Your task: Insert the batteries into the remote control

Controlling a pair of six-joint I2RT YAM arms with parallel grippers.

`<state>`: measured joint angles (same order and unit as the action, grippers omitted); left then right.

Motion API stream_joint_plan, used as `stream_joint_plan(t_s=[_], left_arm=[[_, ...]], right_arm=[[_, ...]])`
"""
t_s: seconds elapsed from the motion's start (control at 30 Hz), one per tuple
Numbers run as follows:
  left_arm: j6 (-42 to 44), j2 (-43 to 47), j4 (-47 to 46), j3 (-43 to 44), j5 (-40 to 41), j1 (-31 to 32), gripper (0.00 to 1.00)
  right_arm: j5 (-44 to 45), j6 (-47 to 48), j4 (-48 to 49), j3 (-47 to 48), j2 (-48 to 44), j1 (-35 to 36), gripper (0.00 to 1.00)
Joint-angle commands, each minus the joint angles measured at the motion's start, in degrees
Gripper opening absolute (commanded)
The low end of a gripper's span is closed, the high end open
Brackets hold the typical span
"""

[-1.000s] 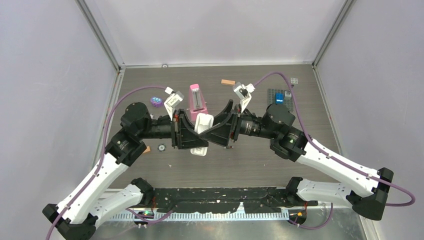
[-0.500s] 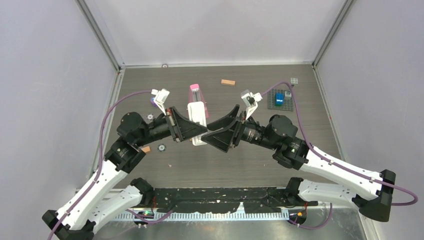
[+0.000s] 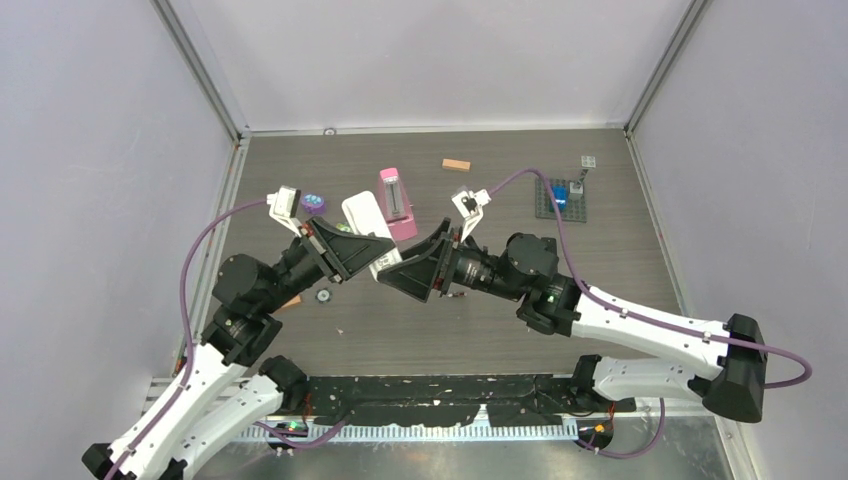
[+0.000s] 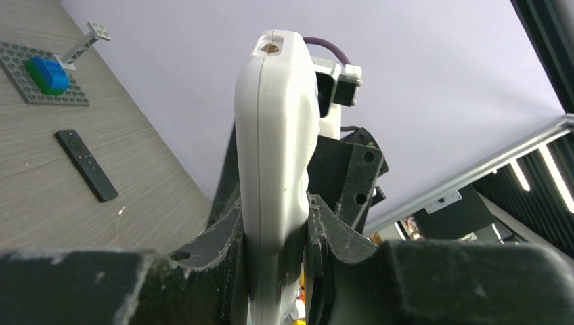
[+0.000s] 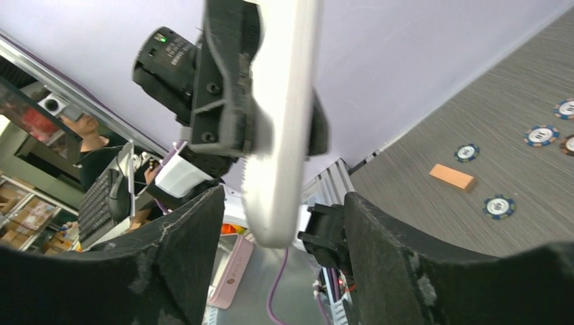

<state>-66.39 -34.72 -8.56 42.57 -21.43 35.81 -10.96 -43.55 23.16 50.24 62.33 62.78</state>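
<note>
Left gripper: I am pinching the white remote at its sides, holding it above the table. Right gripper: I am holding it spread, flanking the remote's end without touching.

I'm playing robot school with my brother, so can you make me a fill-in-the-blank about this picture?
The left gripper is shut on the ____ remote.
The right gripper is ____, one finger either side of that remote.
On the grey plate stands a ____ brick.
Missing words: white, open, blue.
</note>
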Motion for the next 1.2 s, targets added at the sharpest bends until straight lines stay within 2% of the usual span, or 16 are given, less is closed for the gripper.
stream_joint_plan(t_s=[0.0,0.1,0.17,0.2,0.23,0.27,0.33,0.43,0.5,0.6,0.73,0.87,1.0,1.17], left_arm=[[-2.25,0.47,-5.59,-0.79,2.79,-0.17,0.0],[-1.69,0.66,-5.04,-0.75,2.97,-0.18,0.0],[-1.1,0.85,-4.31,-0.52,3.05,-0.15,0.01],[-0.82,0.94,-3.95,-0.41,3.13,-0.18,0.02],[-0.58,1.19,-3.64,-0.38,3.27,-0.19,0.02],[-0.27,1.35,-3.34,-0.29,3.32,-0.15,0.04],[0.74,1.81,-2.22,0.01,3.28,-0.23,0.13],[3.53,2.47,0.5,1.2,1.85,-0.32,0.43],[6.29,2.62,4.88,2.93,-0.42,-0.72,0.66],[9.89,2.57,12.73,6.34,-5.56,-2.62,0.75],[12.86,1.87,15.59,9.29,-16.63,-5.36,0.78],[17.0,-0.78,19.34,12.1,-26.93,-5.58,0.75],[18.1,-1.9,19.96,13.76,-30.73,-5.6,0.72],[17.3,-2.53,19.01,12.97,-33.07,-5.58,0.73]], right_arm=[[1.95,-1.97,9.08,1.12,1.01,0.99,0.65],[0.87,-2.75,9.13,1.8,2.32,1.01,0.53],[-0.45,-3.4,8.9,2.24,2.84,0.98,0.4],[-1.41,-3.57,8.61,2.48,2.95,1.0,0.29],[-2.11,-3.91,7.74,2.53,2.99,1.02,0.24],[-2.3,-4.09,7.28,2.48,2.9,1.02,0.16],[-2.56,-4.19,6.11,2.03,2.19,1.02,0.08],[-3.07,-3.07,2.03,1.98,0.3,0.9,0.05],[-5.45,-1.55,-1.37,2.61,-0.87,0.33,0.06],[-11.49,2.22,-9.17,5.93,-2.99,-1.4,0.05],[-19.25,9.91,-27.45,11.15,-5.63,-2.9,0.05],[-24.65,10.78,-32.25,12.92,-7.69,-3.57,0.05],[-28.06,13.38,-38.17,15.21,-7.97,-3.82,0.06],[-29.14,17.47,-46.5,17.86,-7.9,-3.81,0.07]])
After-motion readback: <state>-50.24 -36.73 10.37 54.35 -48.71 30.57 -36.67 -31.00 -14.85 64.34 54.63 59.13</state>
